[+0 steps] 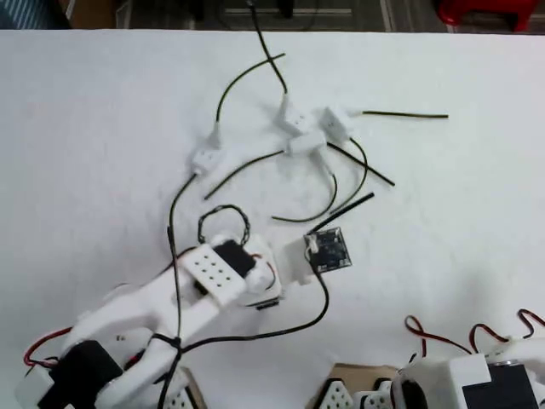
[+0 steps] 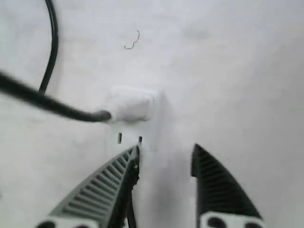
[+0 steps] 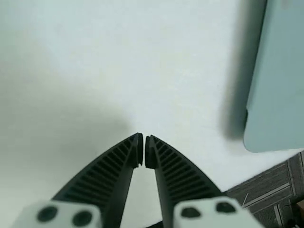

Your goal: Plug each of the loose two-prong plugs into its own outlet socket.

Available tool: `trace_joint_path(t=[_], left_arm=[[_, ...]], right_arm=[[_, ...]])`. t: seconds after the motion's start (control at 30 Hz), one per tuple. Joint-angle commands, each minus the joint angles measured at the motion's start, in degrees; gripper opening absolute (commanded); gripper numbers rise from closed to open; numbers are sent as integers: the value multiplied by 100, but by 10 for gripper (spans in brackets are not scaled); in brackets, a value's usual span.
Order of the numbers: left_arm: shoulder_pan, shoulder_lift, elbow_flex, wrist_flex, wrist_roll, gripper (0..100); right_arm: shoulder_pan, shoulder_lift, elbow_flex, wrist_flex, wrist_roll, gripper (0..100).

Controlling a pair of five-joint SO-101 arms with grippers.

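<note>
In the left wrist view a white outlet socket with a plug [image 2: 130, 105] at it lies on the white table, its two dark empty slots near my left gripper [image 2: 166, 156]. That gripper is open, holds nothing and sits just by the slots. The plug's black cord [image 2: 52, 105] runs off sideways. In the high view several white plug and socket bodies lie at mid-table: one [image 1: 207, 153], a second [image 1: 294, 119], a third [image 1: 306, 143] and another [image 1: 338, 123], each on a black cord. My left arm [image 1: 213, 273] stretches in from the lower left. My right gripper [image 3: 143, 148] is shut and empty over bare table.
The right arm [image 1: 477, 379] rests at the table's near right edge. Loose black cords [image 1: 341, 183] loop between the white bodies and the left arm's tip. A pale blue-grey panel [image 3: 278, 76] stands close beside the right gripper. Open tabletop stretches to the left and right of the cluster.
</note>
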Motion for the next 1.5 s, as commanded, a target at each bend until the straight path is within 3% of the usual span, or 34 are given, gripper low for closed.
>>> trace_joint_path(t=[0.0,0.53,0.9,0.97,1.13,1.2,1.3,1.47], left_arm=[[-215,-119,-53,-18,440,333],[-505,22,-185,-510,431,317],[-514,1859,-1890,791,202,306],[-514,2141,-2171,993,202,254],[-497,2316,-2409,1125,237,15],[-488,2308,-2426,1125,255,42],[-567,2308,-2567,1020,765,20],[-1481,2378,-3596,1081,2004,23]], right_arm=[[4,-31,193,-453,18,18],[4,-31,299,-514,18,18],[4,-31,308,-523,18,18],[13,-31,308,-523,18,18],[13,-31,308,-523,18,18],[13,-31,308,-523,18,18],[13,-31,360,-523,18,18],[4,-31,615,-532,18,18]])
